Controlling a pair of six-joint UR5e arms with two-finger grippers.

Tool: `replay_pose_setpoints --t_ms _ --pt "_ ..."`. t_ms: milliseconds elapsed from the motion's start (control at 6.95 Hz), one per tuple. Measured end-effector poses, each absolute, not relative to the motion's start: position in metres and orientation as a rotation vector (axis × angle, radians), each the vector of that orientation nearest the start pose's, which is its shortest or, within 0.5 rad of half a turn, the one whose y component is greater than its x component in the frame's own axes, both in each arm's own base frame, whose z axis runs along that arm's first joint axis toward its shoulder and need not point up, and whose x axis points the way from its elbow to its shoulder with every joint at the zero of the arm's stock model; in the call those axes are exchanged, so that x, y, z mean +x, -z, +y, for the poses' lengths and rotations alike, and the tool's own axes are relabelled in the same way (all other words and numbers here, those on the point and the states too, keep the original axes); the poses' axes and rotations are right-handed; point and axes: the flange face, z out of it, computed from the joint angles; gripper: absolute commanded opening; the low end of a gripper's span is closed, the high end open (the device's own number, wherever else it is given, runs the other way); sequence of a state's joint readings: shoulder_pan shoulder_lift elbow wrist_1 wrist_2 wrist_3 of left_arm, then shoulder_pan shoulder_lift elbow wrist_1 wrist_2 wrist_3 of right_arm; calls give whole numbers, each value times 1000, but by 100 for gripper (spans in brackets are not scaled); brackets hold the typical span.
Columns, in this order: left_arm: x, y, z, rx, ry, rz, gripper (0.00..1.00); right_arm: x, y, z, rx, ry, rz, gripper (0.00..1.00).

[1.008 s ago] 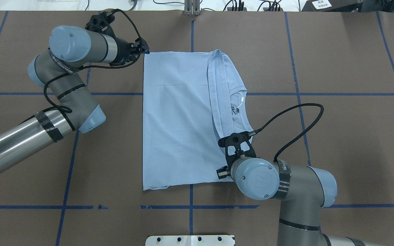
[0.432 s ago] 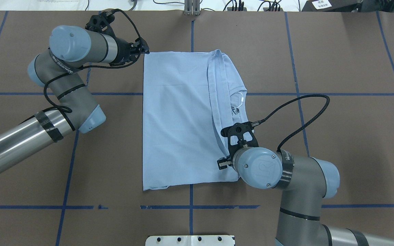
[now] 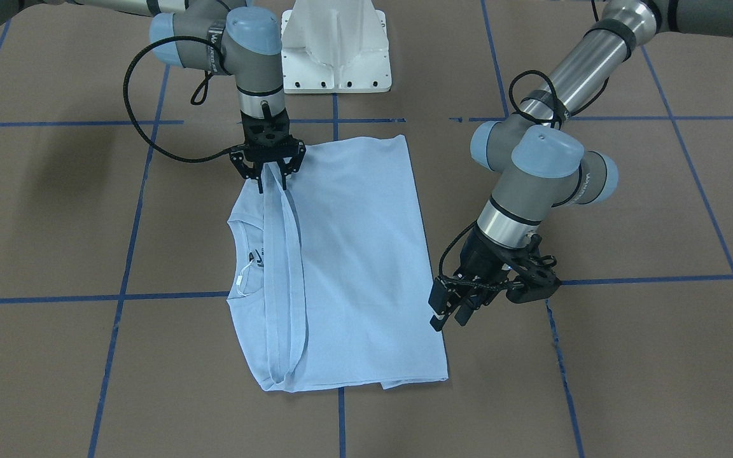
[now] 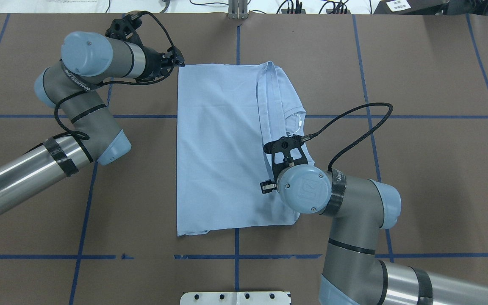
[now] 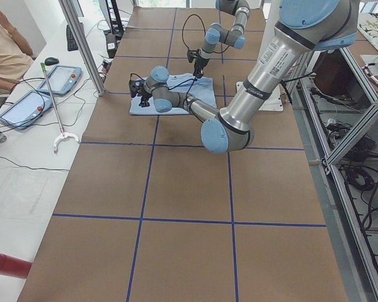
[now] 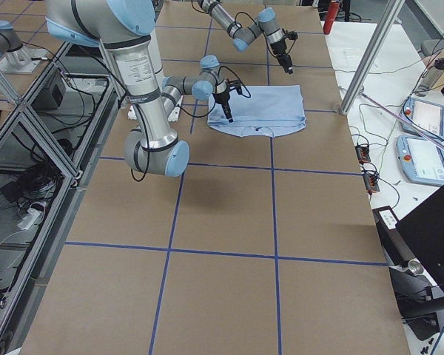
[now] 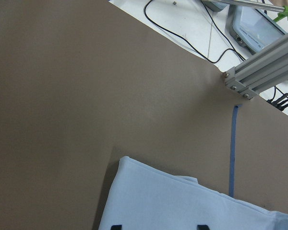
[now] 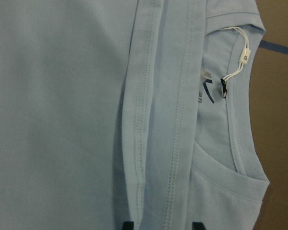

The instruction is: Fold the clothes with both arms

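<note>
Overhead exterior shows the light blue T-shirt (image 4: 218,148) lying flat near the middle of the brown surface (image 4: 417,178), which is crossed by blue tape lines. The shirt is folded into an upright rectangle. Its round collar (image 4: 299,127) faces the robot's right side, and a doubled stitched band (image 4: 265,110) runs from the far edge toward the robot just beside the neck opening. A white tag (image 8: 245,51) on a thin string lies across the collar.

The right arm (image 4: 354,203) reaches in over the near right part of the shirt, its wrist pointing straight down. In the front-facing view the right fingers (image 3: 260,180) stand spread apart, one on each side of the stitched band. The right wrist view shows the two tips apart, with the band between them. Whether the tips touch the cloth cannot be told.

The left arm (image 4: 87,84) is held above the surface, on the left of the shirt. The left fingers (image 3: 441,310) are released and parted, just beside the shirt's far left corner. The left wrist view shows that corner beyond the two tips.

A white pedestal base (image 3: 335,51) stands at the robot's edge of the surface.
</note>
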State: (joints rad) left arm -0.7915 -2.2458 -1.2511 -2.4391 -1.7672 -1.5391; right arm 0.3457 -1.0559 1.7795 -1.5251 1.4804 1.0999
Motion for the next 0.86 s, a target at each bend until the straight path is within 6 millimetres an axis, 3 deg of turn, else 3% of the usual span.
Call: replay_pose_setpoints --t_ms 144,288,864 --pt "452 -297 -620 335 541 1203 61 -566 -273 -356 384 83 -667 11" --pt "452 -298 -620 335 541 1202 61 -572 -271 -360 383 82 -664 0" --pt "452 -299 -620 335 541 1200 60 -567 -271 -368 347 81 -677 0"
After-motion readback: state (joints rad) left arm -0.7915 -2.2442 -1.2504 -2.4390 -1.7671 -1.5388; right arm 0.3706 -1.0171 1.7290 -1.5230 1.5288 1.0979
